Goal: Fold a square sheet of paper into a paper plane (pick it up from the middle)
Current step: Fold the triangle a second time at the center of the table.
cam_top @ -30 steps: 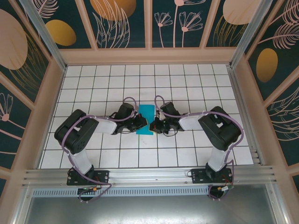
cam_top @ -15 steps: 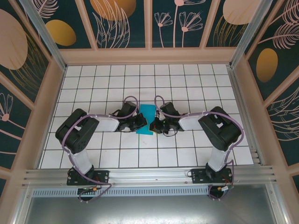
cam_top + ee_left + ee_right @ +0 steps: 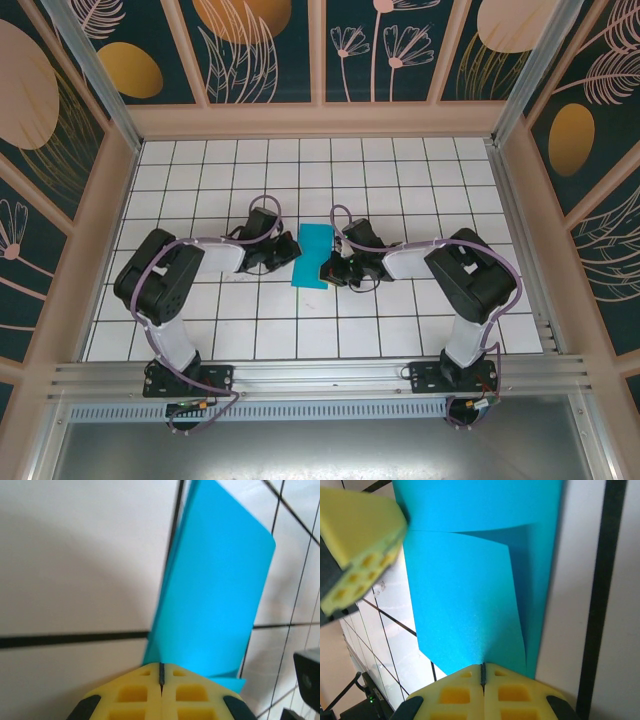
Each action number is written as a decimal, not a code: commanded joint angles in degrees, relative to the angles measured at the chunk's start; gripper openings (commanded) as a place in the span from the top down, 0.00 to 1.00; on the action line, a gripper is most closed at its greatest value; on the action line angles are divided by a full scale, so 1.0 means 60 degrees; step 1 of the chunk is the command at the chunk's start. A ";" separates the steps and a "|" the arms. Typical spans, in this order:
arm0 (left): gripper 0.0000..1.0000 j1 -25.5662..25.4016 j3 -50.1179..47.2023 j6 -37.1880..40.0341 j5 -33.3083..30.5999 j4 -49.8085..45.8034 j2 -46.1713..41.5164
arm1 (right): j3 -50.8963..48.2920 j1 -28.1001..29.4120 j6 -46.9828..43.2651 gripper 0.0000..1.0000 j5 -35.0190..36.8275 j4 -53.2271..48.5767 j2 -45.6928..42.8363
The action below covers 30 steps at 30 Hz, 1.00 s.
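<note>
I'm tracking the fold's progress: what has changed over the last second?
The left gripper drew back leftward and slightly away from the bases, from over the paper's near left part to its left edge, with the jaws shut throughout. The right gripper stayed shut at the paper's near right edge. The folded paper did not visibly shift.

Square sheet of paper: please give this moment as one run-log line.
sheet: folded narrow | left end effector: shut, at sheet edge | right end effector: shut, at opposite edge | grip on paper: unclear
</note>
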 commanded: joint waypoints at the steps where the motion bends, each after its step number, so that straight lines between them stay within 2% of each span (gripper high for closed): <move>1: 1.00 0.0386 0.0184 0.0457 -0.0704 -0.0584 0.0109 | -0.0371 0.0022 -0.0236 1.00 0.0774 -0.1280 0.0409; 5: 0.98 0.0461 0.0171 0.0610 -0.0565 -0.0711 -0.0323 | -0.0353 0.0026 -0.0196 1.00 0.0724 -0.1194 0.0404; 10: 0.92 0.0405 -0.0178 0.0514 0.0457 0.0060 -0.1184 | -0.0234 0.0051 -0.0181 1.00 0.0642 -0.1184 0.0389; 16: 0.92 -0.0195 -0.0251 0.0636 0.1449 0.0708 -0.1138 | -0.0098 0.0048 -0.0180 1.00 0.0649 -0.1230 0.0276; 23: 0.92 -0.0396 -0.0268 0.0527 0.1477 0.0967 -0.0187 | 0.0035 0.0048 -0.0174 1.00 0.0590 -0.1239 0.0184; 30: 0.94 -0.0392 -0.0112 0.0650 0.0921 0.0234 0.0528 | 0.0658 0.0051 -0.0351 1.00 0.0296 -0.1400 -0.0139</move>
